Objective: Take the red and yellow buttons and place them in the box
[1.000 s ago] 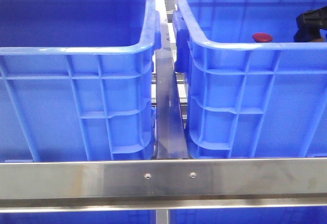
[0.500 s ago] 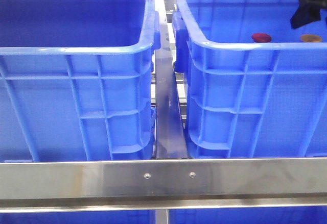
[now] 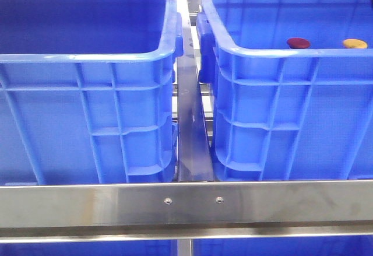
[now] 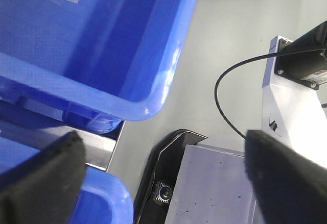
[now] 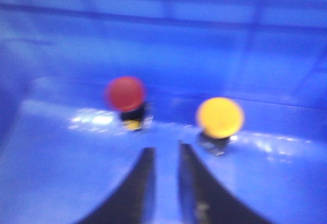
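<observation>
Two large deep blue plastic crates with ribbed sides and thick rolled rims stand side by side behind a stainless steel rail [image 3: 186, 206]. The left-hand crate [image 3: 87, 58] shows only bare blue walls inside, as far as the front view reaches. The right-hand crate [image 3: 280, 52] holds two small round domed buttons: the dark red button [image 3: 298, 43] and, well apart from it nearer the crate's right side, the orange-yellow button [image 3: 354, 44]. In the right wrist view both buttons rest on the crate floor close to the far wall, each on a small dark base. The right gripper [image 5: 166, 183] hangs inside this crate, its black fingers nearly together, a narrow gap between them, grasping nothing. The left gripper [image 4: 163, 178] hangs outside the crates above the grey floor, its fingers spread wide, released.
</observation>
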`<state>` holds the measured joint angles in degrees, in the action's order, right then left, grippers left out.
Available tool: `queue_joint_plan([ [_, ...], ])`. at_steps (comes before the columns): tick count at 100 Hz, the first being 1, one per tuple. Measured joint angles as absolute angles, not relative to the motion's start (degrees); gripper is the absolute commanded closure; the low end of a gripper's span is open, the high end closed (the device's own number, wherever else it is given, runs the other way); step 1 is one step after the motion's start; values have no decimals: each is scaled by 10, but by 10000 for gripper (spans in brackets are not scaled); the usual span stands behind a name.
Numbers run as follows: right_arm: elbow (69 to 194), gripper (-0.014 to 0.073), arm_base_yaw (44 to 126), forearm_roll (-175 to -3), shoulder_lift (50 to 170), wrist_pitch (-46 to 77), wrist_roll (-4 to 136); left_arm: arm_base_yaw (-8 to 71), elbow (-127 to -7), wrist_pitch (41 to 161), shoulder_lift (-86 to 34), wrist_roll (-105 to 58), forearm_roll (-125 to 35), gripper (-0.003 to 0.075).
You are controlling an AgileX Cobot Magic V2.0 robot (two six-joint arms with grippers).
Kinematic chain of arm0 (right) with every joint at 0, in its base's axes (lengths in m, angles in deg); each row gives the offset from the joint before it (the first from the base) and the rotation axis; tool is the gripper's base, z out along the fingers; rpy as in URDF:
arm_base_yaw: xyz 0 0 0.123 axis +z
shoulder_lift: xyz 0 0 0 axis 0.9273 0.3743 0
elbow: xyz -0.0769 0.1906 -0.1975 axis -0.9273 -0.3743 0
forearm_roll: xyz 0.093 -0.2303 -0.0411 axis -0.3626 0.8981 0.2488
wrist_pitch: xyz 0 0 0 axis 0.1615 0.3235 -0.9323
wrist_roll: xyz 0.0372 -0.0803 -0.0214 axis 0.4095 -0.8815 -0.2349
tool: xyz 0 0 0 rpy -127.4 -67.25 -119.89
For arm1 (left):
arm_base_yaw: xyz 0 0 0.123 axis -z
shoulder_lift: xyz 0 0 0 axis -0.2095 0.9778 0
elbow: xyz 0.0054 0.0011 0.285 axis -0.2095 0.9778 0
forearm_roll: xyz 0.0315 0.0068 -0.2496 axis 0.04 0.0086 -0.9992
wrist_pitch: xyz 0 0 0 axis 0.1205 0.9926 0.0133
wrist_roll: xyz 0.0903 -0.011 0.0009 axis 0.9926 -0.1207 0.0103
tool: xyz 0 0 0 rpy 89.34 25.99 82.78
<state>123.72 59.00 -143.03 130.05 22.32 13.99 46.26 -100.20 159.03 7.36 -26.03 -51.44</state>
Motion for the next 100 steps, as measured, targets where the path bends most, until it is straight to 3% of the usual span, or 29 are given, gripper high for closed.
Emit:
queue_joint_plan([
  [11, 1209, 659, 590, -1430, 1250, 251, 140, 463, -1002, 1590, 74, -260, -514, 441],
  [24, 1176, 662, 590, -1428, 1194, 264, 141, 463, -1002, 1589, 74, -278, -512, 739],
  [59, 1102, 662, 590, -1428, 1061, 272, 164, 469, -988, 1548, 55, -423, -394, 741],
  [100, 1084, 662, 591, -1428, 1023, 271, 191, 559, -834, 1406, -82, -654, -155, 740],
])
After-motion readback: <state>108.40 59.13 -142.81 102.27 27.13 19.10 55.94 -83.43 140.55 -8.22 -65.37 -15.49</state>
